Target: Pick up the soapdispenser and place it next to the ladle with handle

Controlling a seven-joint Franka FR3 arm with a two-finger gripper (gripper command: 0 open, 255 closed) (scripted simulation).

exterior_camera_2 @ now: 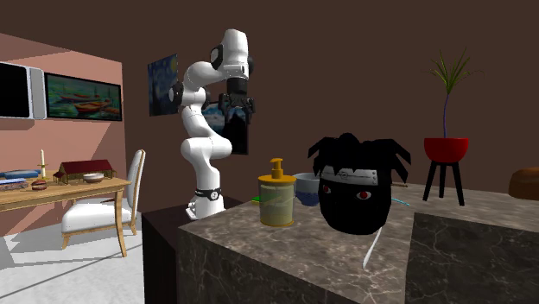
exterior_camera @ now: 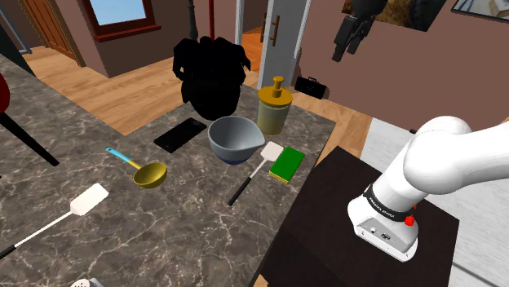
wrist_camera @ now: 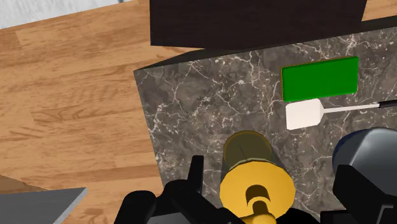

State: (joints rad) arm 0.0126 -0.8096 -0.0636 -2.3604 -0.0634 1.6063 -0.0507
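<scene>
The released hand [exterior_camera: 341,50] hangs high in the shoulder view, fingers [wrist_camera: 194,177] apart, over the yellow soap dispenser [exterior_camera: 273,108] standing beside a grey bowl [exterior_camera: 236,139] on the desk [exterior_camera: 188,222].

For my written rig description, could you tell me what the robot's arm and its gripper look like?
The arm has smooth, rounded white links with dark joints. A black band and a small red mark sit near its base. The gripper is all black, with two blocky fingers.
</scene>
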